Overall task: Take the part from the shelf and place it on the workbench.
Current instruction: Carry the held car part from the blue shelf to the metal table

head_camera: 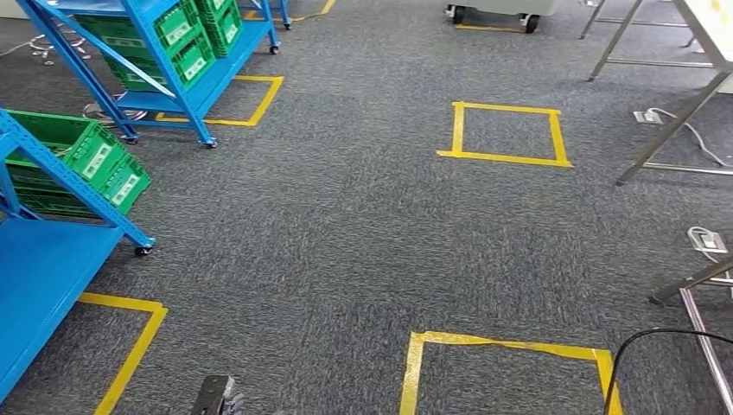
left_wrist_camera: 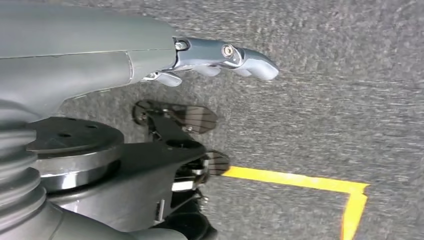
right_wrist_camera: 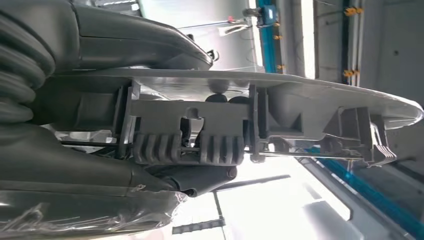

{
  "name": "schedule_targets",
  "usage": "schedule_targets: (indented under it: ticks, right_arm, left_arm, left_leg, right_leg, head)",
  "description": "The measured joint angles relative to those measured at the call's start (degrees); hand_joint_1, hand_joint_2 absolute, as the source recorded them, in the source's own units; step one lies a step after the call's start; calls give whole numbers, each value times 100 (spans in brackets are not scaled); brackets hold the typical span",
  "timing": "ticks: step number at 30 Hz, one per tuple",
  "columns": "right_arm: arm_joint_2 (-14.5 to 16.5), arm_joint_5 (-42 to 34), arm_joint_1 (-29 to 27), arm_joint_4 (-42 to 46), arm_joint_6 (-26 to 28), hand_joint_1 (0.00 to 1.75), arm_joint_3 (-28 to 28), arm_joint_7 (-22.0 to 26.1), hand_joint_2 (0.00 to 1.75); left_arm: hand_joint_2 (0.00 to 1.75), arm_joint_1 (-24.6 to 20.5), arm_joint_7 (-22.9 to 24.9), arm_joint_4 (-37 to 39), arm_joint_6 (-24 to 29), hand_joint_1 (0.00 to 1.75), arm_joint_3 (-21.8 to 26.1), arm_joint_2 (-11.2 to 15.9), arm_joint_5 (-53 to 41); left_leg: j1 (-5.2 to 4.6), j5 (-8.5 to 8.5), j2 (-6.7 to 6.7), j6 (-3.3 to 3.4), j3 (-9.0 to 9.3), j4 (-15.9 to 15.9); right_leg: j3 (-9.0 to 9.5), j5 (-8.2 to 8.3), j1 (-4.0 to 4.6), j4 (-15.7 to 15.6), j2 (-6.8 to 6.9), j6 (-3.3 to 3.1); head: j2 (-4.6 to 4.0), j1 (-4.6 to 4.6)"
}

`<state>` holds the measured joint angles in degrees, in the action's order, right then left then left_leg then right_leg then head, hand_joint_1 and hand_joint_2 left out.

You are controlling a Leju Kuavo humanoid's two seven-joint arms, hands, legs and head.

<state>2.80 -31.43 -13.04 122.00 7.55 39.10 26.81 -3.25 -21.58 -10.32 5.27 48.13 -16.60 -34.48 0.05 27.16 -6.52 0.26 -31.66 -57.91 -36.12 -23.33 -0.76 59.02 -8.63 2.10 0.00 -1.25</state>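
Fingers (right_wrist_camera: 220, 98) of my right hand (right_wrist_camera: 150, 165) clamp a grey moulded plastic part (right_wrist_camera: 300, 115), thumb on one face and dark fingertips on the other, the part's ribbed clips and long curved edge jutting out past the hand. On my left hand (left_wrist_camera: 150, 65), the fingers (left_wrist_camera: 240, 57) lie straight and together, holding nothing, hanging over grey carpet (head_camera: 346, 225) beside a corner of yellow tape (left_wrist_camera: 320, 182).

From the head view I see yellow tape squares (head_camera: 503, 132) on the carpet, among them one far centre, one near centre, one under the far blue shelf (head_camera: 186, 86) and one partly under the near blue shelf (head_camera: 43, 259) at left. Both shelves stand on castors. Green crates (head_camera: 186, 47) fill the far shelf, at least four; two more green crates (head_camera: 91, 164) sit on the near one. Each crate carries a white label, its print too small to read. Metal desk legs (head_camera: 674, 112) and two floor sockets (head_camera: 709, 240) stand at right.
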Motion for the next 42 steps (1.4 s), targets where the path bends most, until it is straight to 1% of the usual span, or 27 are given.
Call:
schedule_targets:
  ticks: [2, 4, 6, 8, 9, 10, 12, 14, 15, 17, 19, 21, 23, 24, 25, 26, 28, 30, 32, 33, 35, 36, 37, 38, 39, 40, 42]
  right_arm:
    - [37, -313, 1, 7, 20, 175, 45, -42, 175]
    - [81, -486, 18, 12, 62, 175, 118, -28, 175]
    - [128, -532, 70, 21, 102, 175, 193, 28, 175]
    - [173, -480, 91, 27, 127, 175, 267, 78, 175]
    - [191, -415, 85, 27, 133, 175, 302, 90, 175]
    - [204, -317, 80, 27, 133, 175, 333, 98, 175]
    - [217, -71, 83, 26, 132, 175, 378, 116, 175]
    - [226, 112, 89, 29, 132, 175, 403, 141, 175]
    - [231, 155, 90, 31, 133, 175, 415, 149, 175]
    - [237, 191, 81, 38, 134, 175, 452, 155, 175]
    - [240, 209, 81, 50, 134, 175, 487, 156, 175]
    - [246, 216, 94, 60, 134, 175, 503, 157, 175]
    - [253, 216, 99, 60, 134, 175, 507, 158, 175]
    - [256, 216, 97, 60, 134, 175, 508, 158, 175]
    - [258, 216, 96, 60, 134, 175, 509, 157, 175]
    - [260, 216, 95, 60, 134, 175, 511, 157, 175]
    - [262, 217, 98, 60, 134, 175, 514, 158, 175]
    - [266, 233, 99, 65, 134, 175, 516, 163, 175]
    - [272, 264, 86, 72, 137, 175, 526, 169, 175]
    - [273, 282, 77, 73, 140, 175, 533, 170, 175]
    - [275, 314, 87, 73, 146, 175, 543, 173, 175]
    - [275, 323, 100, 72, 148, 175, 545, 174, 175]
    - [275, 327, 113, 72, 148, 175, 545, 175, 175]
    - [275, 319, 119, 69, 146, 175, 546, 168, 175]
    - [274, 294, 119, 65, 142, 175, 547, 148, 175]
    - [272, 263, 123, 58, 135, 175, 549, 120, 175]
    - [267, 208, 141, 41, 121, 175, 550, 55, 175]
  left_arm:
    - [175, -7, 130, 0, 95, 0, 1, -5, -63]
    - [175, -13, 313, 0, 244, 0, -2, -11, -170]
    - [175, 1, 446, 0, 323, 0, -11, -7, -261]
    - [175, 25, 496, 0, 344, 0, -26, 1, -307]
    - [175, 31, 494, 0, 346, 0, -36, 4, -317]
    - [175, 31, 482, 0, 348, 0, -45, 6, -321]
    - [175, 23, 450, -1, 357, 0, -56, 9, -331]
    - [175, 16, 433, -2, 372, 0, -60, 16, -352]
    - [175, 12, 431, -2, 377, 0, -61, 20, -364]
    - [175, 3, 429, -2, 380, 0, -63, 19, -376]
    - [175, -7, 426, -2, 379, 0, -68, 10, -378]
    - [175, -5, 422, -2, 379, 0, -72, 3, -378]
    - [175, 15, 422, -2, 380, 0, -72, 5, -378]
    - [175, 23, 422, -2, 380, 0, -71, 8, -378]
    - [175, 27, 422, -2, 380, 0, -71, 10, -377]
    - [175, 26, 422, -2, 380, 0, -72, 11, -377]
    - [175, 21, 422, -2, 380, 0, -73, 10, -377]
    - [175, 18, 430, -2, 363, 0, -72, 10, -373]
    - [175, 15, 451, -2, 298, 0, -71, 7, -356]
    - [175, 10, 466, -2, 250, 0, -70, 2, -339]
    - [175, 3, 487, -2, 165, 0, -69, -7, -306]
    - [175, 6, 497, -2, 139, 0, -68, -9, -297]
    - [175, 15, 503, -2, 123, 0, -68, -10, -298]
    - [175, 25, 514, -2, 114, 0, -68, -9, -307]
    - [175, 31, 531, -2, 102, 0, -68, -8, -328]
    - [175, 33, 550, -2, 91, 0, -69, -8, -351]
    - [175, 31, 585, -2, 62, 0, -74, -11, -388]
  left_leg:
    - [-1, -25, 152, 37, 13, 44]
    - [11, -61, 330, 92, 28, 92]
    - [-4, -64, 516, 122, 38, 109]
    - [-18, -50, 712, 129, 42, 106]
    - [-20, -41, 806, 125, 46, 105]
    - [-19, -28, 896, 114, 55, 104]
    - [-35, 11, 1057, 68, 98, 102]
    - [-66, 54, 1180, 9, 152, 98]
    - [-79, 67, 1234, -18, 175, 104]
    - [-65, 87, 1317, -77, 209, 118]
    - [-38, 233, 1117, -135, 147, -54]
    - [-22, 586, 794, -157, -145, -685]
    - [-23, 866, 693, -152, -527, -1421]
    - [-24, 852, 683, -144, -625, -1571]
    - [-23, 727, 674, -132, -623, -1508]
    - [-20, 516, 642, -118, -514, -1236]
    - [9, 119, 381, -98, -174, -464]
    - [24, -6, 169, -82, 13, -24]
    - [10, -5, 253, -35, 29, 34]
    - [9, -17, 326, 1, 34, 47]
    - [18, -39, 481, 72, 40, 74]
    - [9, -36, 557, 94, 41, 75]
    - [1, -30, 635, 110, 41, 75]
    - [-5, -24, 715, 117, 43, 75]
    - [-8, -17, 795, 116, 47, 75]
    - [-8, -7, 872, 110, 56, 75]
    - [-10, 30, 1019, 79, 100, 73]
  right_leg:
    - [-65, 42, -32, -31, -126, 76]
    - [-204, -89, -5, 176, 153, 122]
    - [-500, -435, 17, 813, 609, 161]
    - [-769, -666, 1, 1412, 775, 202]
    - [-777, -644, -8, 1465, 809, 216]
    - [-665, -528, -17, 1292, 845, 228]
    - [-211, -228, -17, 547, 1072, 241]
    - [103, -90, -1, 42, 1270, 192]
    - [126, -99, 13, -4, 1276, 149]
    - [111, -84, 16, -12, 1132, 57]
    - [110, -64, 1, -39, 1000, -15]
    - [111, -54, -7, -54, 870, -67]
    - [106, -54, 3, -53, 720, -92]
    - [105, -53, 7, -53, 634, -95]
    - [107, -50, 8, -53, 545, -93]
    - [112, -46, 5, -52, 456, -86]
    - [98, -36, 2, -32, 291, -51]
    - [48, -15, -8, -15, 143, 11]
    - [-5, 21, -35, -41, 7, 88]
    - [-36, 11, -36, -24, 53, 116]
    - [-211, -194, -13, 302, 376, 156]
    - [-367, -390, 0, 653, 594, 170]
    - [-553, -595, 2, 1063, 724, 191]
    - [-716, -746, -3, 1426, 782, 210]
    - [-797, -793, -8, 1623, 807, 224]
    - [-761, -731, -14, 1590, 825, 234]
    - [-356, -387, -20, 904, 973, 244]
  head:
    - [0, -2]
    - [0, -31]
    - [0, -57]
    - [0, -58]
    - [0, -59]
    - [0, -60]
    - [0, -61]
    - [0, -51]
    - [0, -46]
    - [0, -38]
    - [0, -32]
    - [0, -16]
    - [0, -5]
    - [0, -5]
    - [0, -5]
    - [0, -5]
    - [0, -5]
    - [1, -8]
    - [1, -8]
    - [0, -9]
    - [0, -34]
    - [0, -44]
    - [0, -51]
    - [0, -50]
    - [0, -50]
    - [0, -51]
    - [0, -52]
